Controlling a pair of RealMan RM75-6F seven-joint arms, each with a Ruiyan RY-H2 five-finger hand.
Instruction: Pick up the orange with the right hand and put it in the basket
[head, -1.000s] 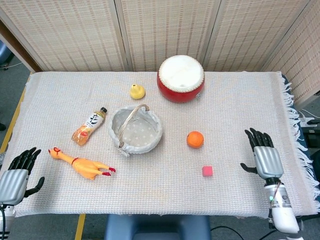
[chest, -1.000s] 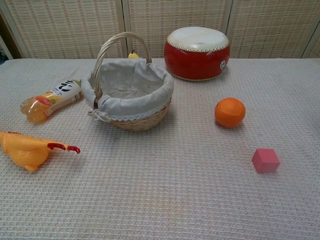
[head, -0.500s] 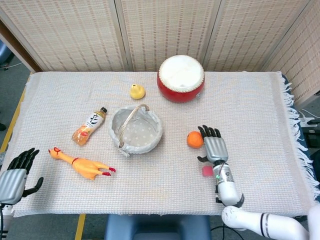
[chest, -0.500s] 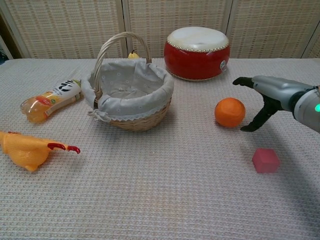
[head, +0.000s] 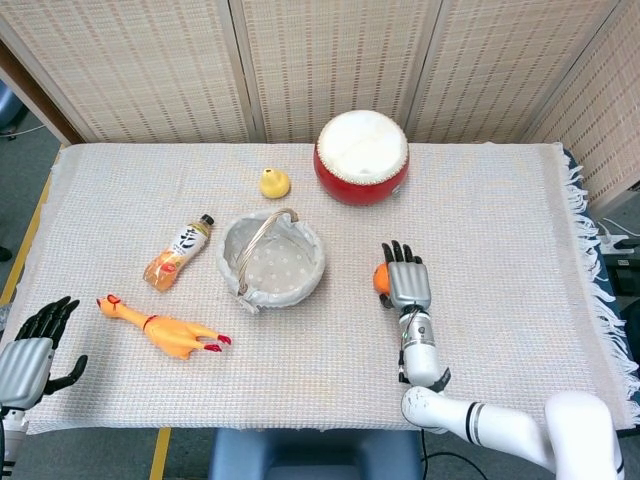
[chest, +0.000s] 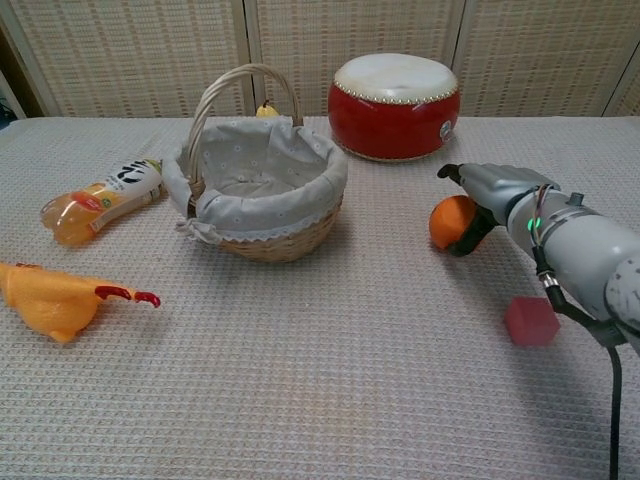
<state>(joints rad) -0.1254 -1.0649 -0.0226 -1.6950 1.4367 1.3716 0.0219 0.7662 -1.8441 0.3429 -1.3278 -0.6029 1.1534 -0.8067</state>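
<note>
Right hand (chest: 487, 197) low beside the orange (chest: 448, 222) at its right side, fingers (head: 401, 254) reaching past the far side and a thumb hooked down the near side. Looks like contact, placed that way to cup the fruit before a lift, but not yet a firm wrap: fingers spread and only half curled, orange resting on the bench (head: 520, 230). Cannot tell from either view whether a real squeeze has begun.

Orange sitting to the right of the wicker basket (chest: 258, 190), apart from it, with open cloth between. Basket lined in grey cloth, handle upright and arching over the middle, so a drop from the right rim side seems the easier way in. Pink cube (chest: 531, 320) lying nearer, just under the right forearm in the chest view; worth clearing on the lift. Red drum (head: 362, 156) beyond, well out of the path.

Left hand (head: 30, 347) parked at the near left corner of the bench, fingers apart, holding nothing.

Against half a second ago: right hand shifted left, from just beside the orange to close up against it, hiding most of the fruit in the head view. Orange itself unmoved. Left hand unchanged.
</note>
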